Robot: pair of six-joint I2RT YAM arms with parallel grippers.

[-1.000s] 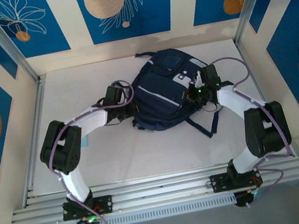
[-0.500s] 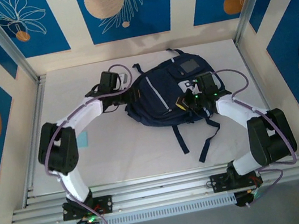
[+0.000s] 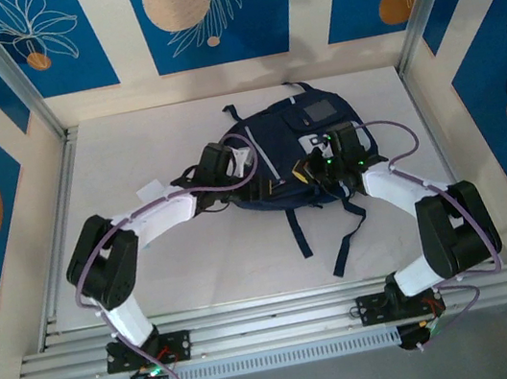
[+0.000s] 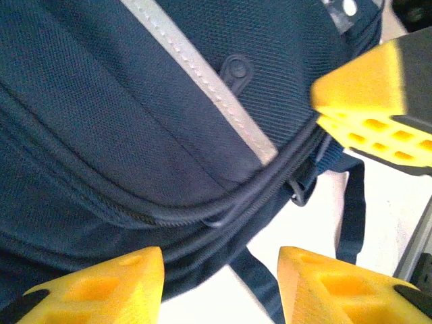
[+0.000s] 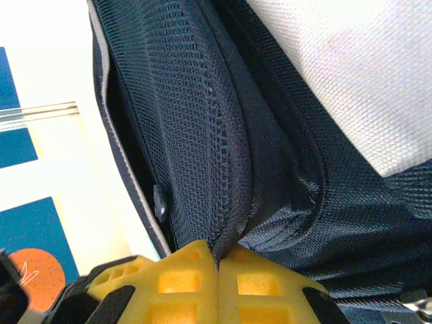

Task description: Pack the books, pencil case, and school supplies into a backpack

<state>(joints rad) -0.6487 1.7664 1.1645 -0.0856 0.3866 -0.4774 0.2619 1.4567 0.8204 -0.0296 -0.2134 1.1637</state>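
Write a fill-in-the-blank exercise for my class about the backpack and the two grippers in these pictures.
1. The fabric of the backpack is navy ___.
2. The right gripper is ___ on a fold of the backpack's fabric.
3. The left gripper stands ___ close to the backpack's zipper, gripping nothing.

Missing words: blue; shut; open.

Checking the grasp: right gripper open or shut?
Shut. The right gripper has its jaws pressed together, pinching a mesh fold of the backpack.
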